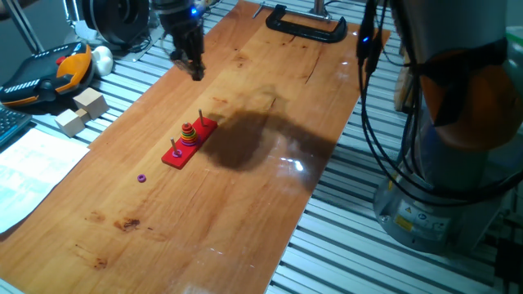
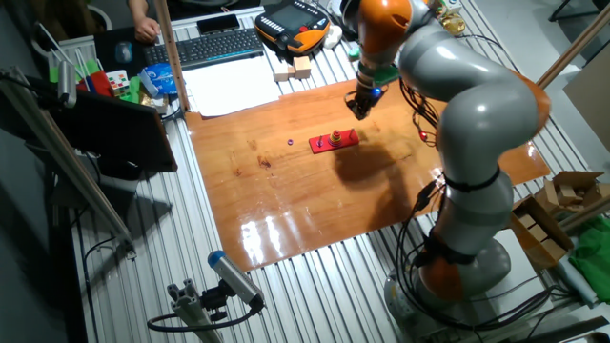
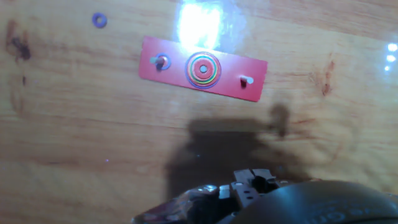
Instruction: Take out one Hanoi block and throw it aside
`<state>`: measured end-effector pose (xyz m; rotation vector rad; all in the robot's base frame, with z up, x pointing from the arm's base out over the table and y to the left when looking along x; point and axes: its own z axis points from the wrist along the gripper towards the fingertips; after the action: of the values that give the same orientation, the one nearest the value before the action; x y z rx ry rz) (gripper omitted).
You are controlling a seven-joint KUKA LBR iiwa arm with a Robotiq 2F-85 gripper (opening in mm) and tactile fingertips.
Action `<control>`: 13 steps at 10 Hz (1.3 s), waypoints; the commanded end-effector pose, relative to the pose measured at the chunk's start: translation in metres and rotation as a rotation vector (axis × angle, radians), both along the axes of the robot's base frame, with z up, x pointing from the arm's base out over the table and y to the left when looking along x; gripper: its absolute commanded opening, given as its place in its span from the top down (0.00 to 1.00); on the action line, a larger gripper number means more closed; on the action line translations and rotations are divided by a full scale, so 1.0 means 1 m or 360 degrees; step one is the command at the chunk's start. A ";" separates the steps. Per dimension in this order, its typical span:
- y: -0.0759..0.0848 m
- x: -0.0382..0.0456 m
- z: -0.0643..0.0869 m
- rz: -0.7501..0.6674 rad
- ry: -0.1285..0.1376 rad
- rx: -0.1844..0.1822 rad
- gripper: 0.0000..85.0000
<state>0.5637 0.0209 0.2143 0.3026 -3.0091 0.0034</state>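
Note:
The red Hanoi base (image 1: pixel 180 153) lies on the wooden table, with a stack of coloured rings (image 1: pixel 189 135) on its middle peg, a small purple ring on its left peg and one bare end peg. It also shows in the other fixed view (image 2: pixel 345 141) and the hand view (image 3: pixel 239 71), with the ring stack (image 3: pixel 203 67) seen from above. One small purple ring (image 1: pixel 142 177) lies loose on the table to the left of the base, as the hand view (image 3: pixel 99 20) also shows. My gripper (image 1: pixel 196 73) hangs above the table behind the base, apart from it. Its fingers look closed together and hold nothing.
Wooden blocks (image 1: pixel 82 110) and an orange-black pendant (image 1: pixel 49 73) lie off the table's left edge, next to papers (image 1: pixel 29 171). A black clamp (image 1: pixel 306 24) sits at the far end of the table. The robot's base and cables (image 1: pixel 441 163) stand at the right.

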 end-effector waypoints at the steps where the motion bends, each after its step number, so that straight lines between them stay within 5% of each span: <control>1: 0.004 0.0091 -0.007 0.0005 0.0000 -0.0026 0.98; 3: 0.014 0.0209 -0.022 0.0008 -0.0022 -0.0065 0.83; 6: 0.020 0.0272 -0.035 0.0011 -0.0025 -0.0094 0.58; 9: 0.026 0.0333 -0.055 0.0013 -0.0056 -0.0121 0.53; 13: 0.029 0.0367 -0.082 0.0001 -0.0074 -0.0083 0.50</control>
<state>0.6001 0.0503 0.1315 0.3028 -3.0482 0.0902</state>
